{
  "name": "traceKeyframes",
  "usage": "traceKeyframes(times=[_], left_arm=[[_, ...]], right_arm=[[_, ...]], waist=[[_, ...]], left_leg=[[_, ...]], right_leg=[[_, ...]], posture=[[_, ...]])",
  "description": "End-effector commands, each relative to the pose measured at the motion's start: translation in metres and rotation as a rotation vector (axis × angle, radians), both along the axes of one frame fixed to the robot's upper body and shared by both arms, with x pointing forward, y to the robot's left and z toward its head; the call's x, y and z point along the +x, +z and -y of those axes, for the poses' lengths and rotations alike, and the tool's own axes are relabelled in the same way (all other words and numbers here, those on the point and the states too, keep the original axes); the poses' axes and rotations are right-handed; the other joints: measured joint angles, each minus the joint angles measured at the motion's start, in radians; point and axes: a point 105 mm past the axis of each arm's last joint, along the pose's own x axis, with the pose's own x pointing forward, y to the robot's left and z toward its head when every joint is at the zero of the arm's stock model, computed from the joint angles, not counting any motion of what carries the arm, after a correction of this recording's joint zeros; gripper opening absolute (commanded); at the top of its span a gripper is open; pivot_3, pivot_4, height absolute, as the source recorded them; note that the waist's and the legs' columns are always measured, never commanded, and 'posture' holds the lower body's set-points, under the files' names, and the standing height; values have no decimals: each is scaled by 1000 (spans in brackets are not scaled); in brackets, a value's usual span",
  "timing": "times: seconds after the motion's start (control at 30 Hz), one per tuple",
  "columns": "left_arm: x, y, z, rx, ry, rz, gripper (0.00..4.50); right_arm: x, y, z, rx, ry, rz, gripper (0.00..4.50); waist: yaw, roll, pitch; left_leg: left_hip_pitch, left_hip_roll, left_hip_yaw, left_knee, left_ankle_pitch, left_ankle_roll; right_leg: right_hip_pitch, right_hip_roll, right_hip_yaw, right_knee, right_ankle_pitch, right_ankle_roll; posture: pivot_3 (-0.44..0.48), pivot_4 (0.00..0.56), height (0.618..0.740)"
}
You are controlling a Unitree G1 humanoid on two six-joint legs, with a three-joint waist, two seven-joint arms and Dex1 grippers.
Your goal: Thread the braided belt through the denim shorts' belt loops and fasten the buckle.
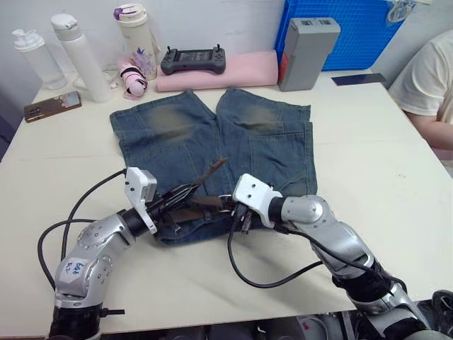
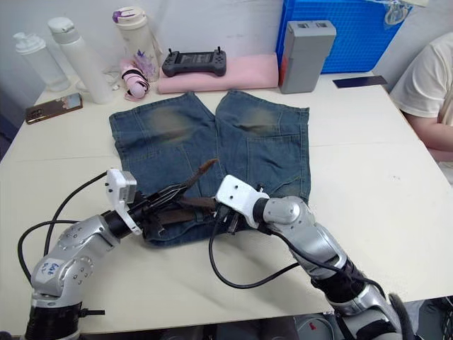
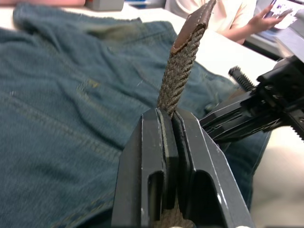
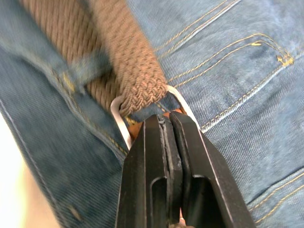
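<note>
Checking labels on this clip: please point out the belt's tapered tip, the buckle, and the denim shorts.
belt tip (image 3: 197, 19), left wrist view, on the smooth brown end cap.
buckle (image 4: 118, 114), right wrist view, on the silver frame's side bar.
denim shorts (image 1: 163, 134), left eye view, on the leg panel at the robot's left.

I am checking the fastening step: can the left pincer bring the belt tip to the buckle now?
Probably yes: left pincer grips braided belt near its tip; buckle sits close, held at right pincer.

Far edge: three bottles (image 1: 79, 53), phone (image 1: 52, 106), black controller (image 1: 193, 59) on pink pad (image 1: 241, 71), grey box (image 1: 306, 51) | blue crate (image 1: 354, 32) behind | person (image 1: 432, 85) at right edge
</note>
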Motion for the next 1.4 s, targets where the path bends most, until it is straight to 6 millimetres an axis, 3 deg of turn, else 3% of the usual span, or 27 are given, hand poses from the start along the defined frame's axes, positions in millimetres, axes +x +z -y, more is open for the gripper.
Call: traceKeyframes(times=[0.03,0.13,0.27,0.9,1.13,1.23,1.4], left_arm=[[-5,13,2,-25,8,51,0],[-4,13,2,-24,12,52,0],[-3,14,2,-25,14,56,0],[1,17,4,-2,3,75,0],[3,16,5,47,-22,111,0],[4,15,5,58,-29,116,0],[4,10,-4,79,-22,104,0]], right_arm=[[-6,35,7,111,6,12,255],[-7,37,11,109,-1,-1,255],[-5,26,13,64,-18,-15,255],[-5,-5,-24,-40,92,-43,255],[-2,-17,-20,-169,135,-118,255],[0,-14,-17,-192,151,-116,255],[-2,21,-10,-158,192,-90,255]], waist=[[0,0,0],[0,0,0],[-1,0,0],[-3,0,0],[-4,0,0],[-4,0,0],[0,0,0]], left_leg=[[0,0,0,0,0,0],[0,0,0,-1,0,0],[-1,-1,1,-2,0,0],[-1,-1,1,-2,0,0],[0,0,1,-2,0,0],[0,0,1,-1,0,0],[-1,0,1,-1,0,0]], right_leg=[[0,0,0,0,0,0],[0,0,0,0,0,0],[-1,0,0,0,0,0],[-2,0,0,0,0,0],[-2,0,0,0,0,0],[-2,0,0,0,0,0],[-2,0,0,-1,0,0]], posture=[[0,150,705],[0,150,705],[0,150,705],[0,150,705],[0,150,705],[0,150,705],[0,150,705]])
